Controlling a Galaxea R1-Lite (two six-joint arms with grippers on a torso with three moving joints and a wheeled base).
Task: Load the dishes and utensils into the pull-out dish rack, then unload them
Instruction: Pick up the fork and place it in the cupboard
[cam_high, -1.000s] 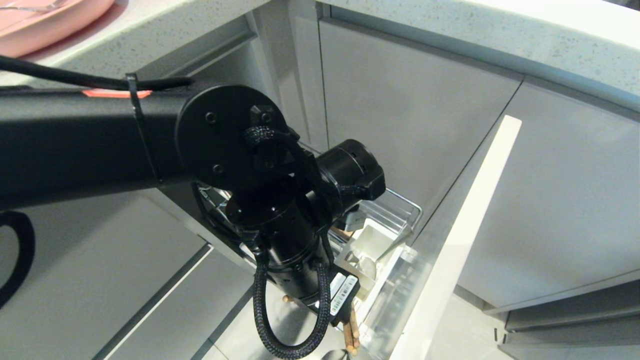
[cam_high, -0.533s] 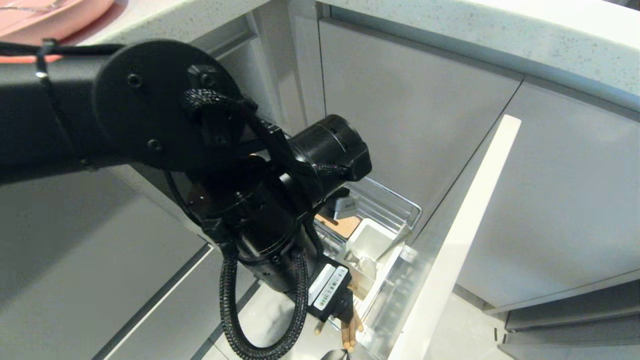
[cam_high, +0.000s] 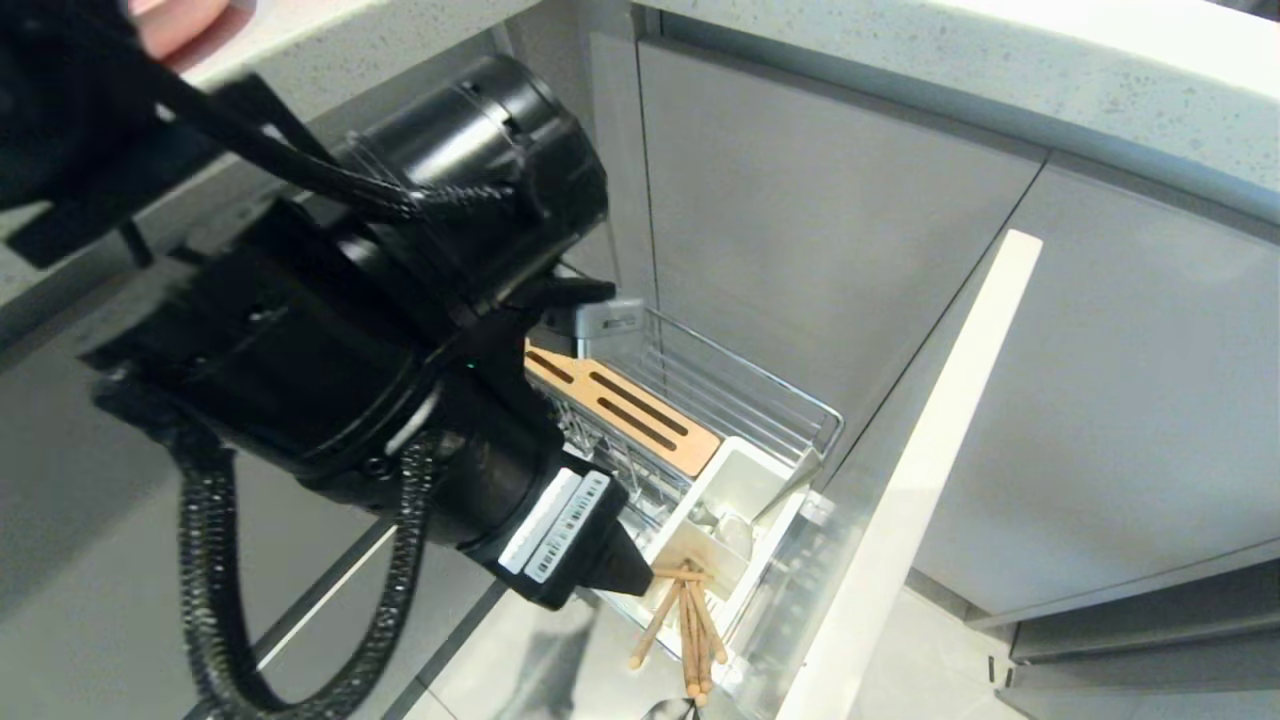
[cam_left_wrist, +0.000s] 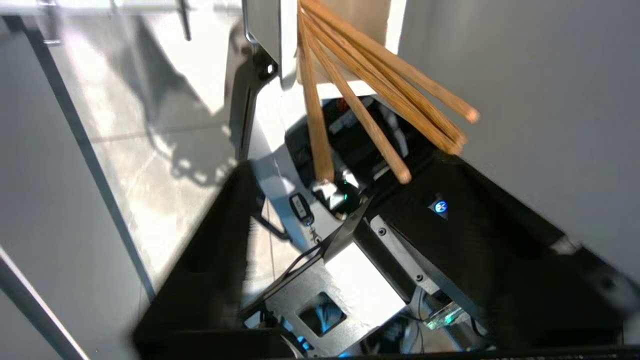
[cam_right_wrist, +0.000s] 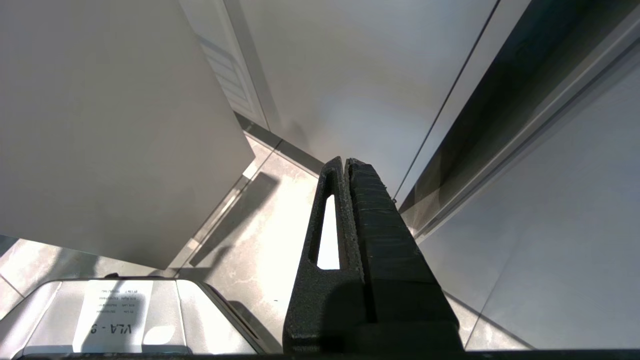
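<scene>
The white utensil box (cam_high: 745, 480) at the front end of the pull-out dish rack (cam_high: 800, 400) is the thing to steer by. The chopsticks (cam_high: 688, 625) stand in the box's compartment nearest the pale front panel (cam_high: 930, 440). They are fanned apart, and their free ends lean out past the box rim on the side towards the robot. Their long axis therefore runs from the box slantwise up and out, not straight up. The left wrist view shows the same fan, with the chopsticks' free ends spread and nothing closed round them. The left gripper (cam_high: 612, 572) hangs just beside the box, on the side away from the front panel and close to where the sticks leave the rim. It stands spread, but whether it touches a stick cannot be told. The slotted wooden strip (cam_high: 625, 400) lies behind the box, deeper in the rack. Far above the box, an edge of the pink plate (cam_high: 180, 22) shows on the counter (cam_high: 330, 35). The right gripper (cam_right_wrist: 345, 162) is parked well away from the box with its fingers pressed together, pointing roughly level. The left arm is clearly the nearer. Any grasp on the sticks would probably need to come in across their lean, near the rim where the fan is narrowest.
</scene>
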